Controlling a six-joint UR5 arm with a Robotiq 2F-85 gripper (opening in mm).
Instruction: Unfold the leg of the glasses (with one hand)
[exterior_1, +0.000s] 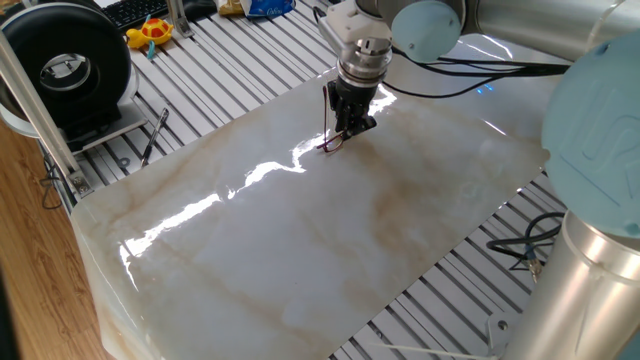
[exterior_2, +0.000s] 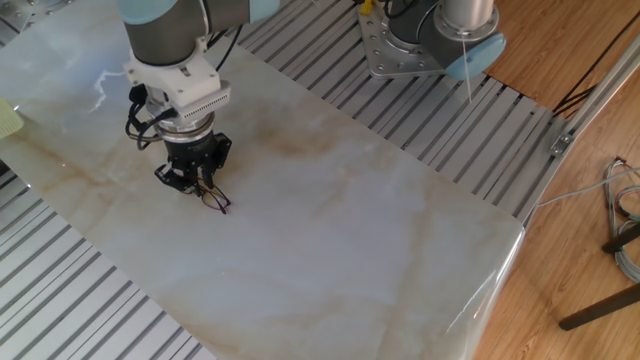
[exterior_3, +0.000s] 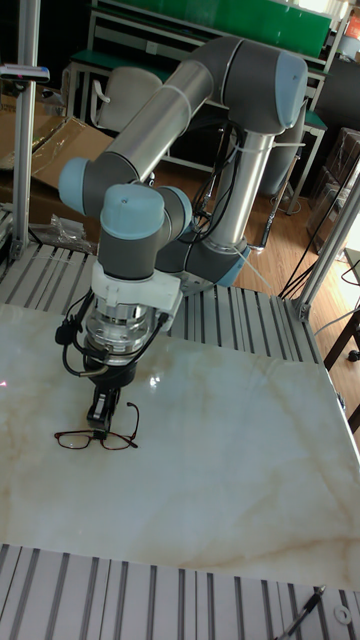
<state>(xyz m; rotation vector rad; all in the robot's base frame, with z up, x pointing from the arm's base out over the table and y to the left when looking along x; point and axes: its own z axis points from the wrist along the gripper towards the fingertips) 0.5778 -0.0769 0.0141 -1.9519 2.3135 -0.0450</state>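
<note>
The glasses (exterior_1: 330, 146) (exterior_2: 215, 199) (exterior_3: 118, 440) lie on the marble slab (exterior_1: 300, 240), a thin dark reddish frame with clear lenses. One slender leg sticks up from the frame's end. My gripper (exterior_1: 350, 130) (exterior_2: 190, 183) (exterior_3: 98, 425) points straight down over the frame. In the tall fixed view its black fingers (exterior_3: 103, 408) stand close together, around the frame near its middle. The fingers hide the exact spot.
A dark pen-like tool (exterior_1: 155, 135) lies on the slatted table left of the slab. A black round device (exterior_1: 70, 60), a yellow toy (exterior_1: 150, 32) and a keyboard (exterior_1: 135, 10) stand at the far left. The arm's base (exterior_1: 600, 230) and cables (exterior_1: 520, 245) are at the right.
</note>
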